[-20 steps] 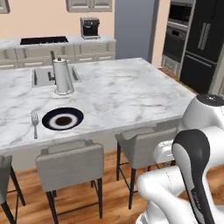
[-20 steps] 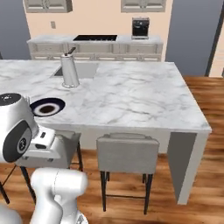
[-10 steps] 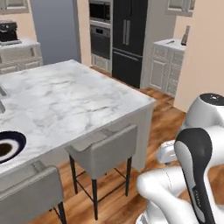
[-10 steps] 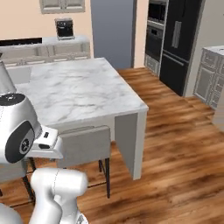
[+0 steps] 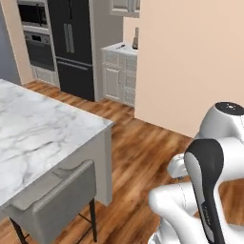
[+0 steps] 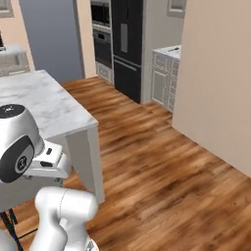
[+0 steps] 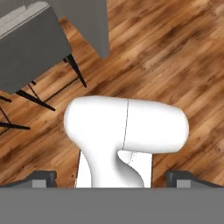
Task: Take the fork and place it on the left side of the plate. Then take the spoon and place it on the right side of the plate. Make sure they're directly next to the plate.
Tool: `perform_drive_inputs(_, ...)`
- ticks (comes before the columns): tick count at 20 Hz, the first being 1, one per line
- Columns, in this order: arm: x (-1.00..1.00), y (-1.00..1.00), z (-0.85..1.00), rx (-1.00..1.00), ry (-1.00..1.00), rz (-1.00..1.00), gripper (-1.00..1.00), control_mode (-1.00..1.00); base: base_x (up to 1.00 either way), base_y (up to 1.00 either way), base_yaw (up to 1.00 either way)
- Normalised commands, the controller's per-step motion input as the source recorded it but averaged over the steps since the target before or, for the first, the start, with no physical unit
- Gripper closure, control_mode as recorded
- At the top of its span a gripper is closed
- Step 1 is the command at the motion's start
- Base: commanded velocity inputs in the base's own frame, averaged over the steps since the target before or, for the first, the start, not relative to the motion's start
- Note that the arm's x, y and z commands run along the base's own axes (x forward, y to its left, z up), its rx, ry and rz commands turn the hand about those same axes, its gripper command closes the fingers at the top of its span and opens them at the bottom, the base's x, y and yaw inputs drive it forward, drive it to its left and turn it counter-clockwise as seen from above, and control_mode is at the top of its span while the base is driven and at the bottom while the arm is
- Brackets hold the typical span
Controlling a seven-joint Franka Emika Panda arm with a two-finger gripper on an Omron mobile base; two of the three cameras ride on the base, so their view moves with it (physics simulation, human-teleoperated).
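Note:
The fork, the spoon and the plate are out of view. My gripper (image 7: 112, 178) points down at the wooden floor (image 7: 175, 52), and its two dark fingertips (image 7: 43, 176) stand far apart at the bottom corners of the hand view. It is open with nothing between the fingers. The arm is folded close to the base, beside the end of the marble island (image 5: 33, 138).
A grey stool (image 5: 52, 205) stands at the island's near edge, also seen from above (image 7: 26, 48). A black fridge (image 5: 71, 43), a wall oven (image 5: 35, 35) and white cabinets (image 5: 119, 71) line the back. A beige wall (image 5: 190, 62) rises on the right, with wooden floor (image 6: 162, 166) before it.
The whole picture has swung: the base has turned right. The island has slid to the left edge, and the plate and fork have left the views. The gripper stays open.

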Motion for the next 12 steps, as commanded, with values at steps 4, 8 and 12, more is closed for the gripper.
perform_drive_inputs(4, 0.00, 0.00, 0.00, 0.00, 0.00, 0.00, -1.00, 1.00, 0.86, -0.80, -0.28)
perform_drive_inputs(8, 0.00, 0.00, 0.00, 0.00, 0.00, 0.00, -1.00, 1.00, 1.00, -0.65, -0.14)
perform_drive_inputs(12, 0.00, 0.00, 0.00, 0.00, 0.00, 0.00, -1.00, 1.00, 1.00, -0.57, -0.02)
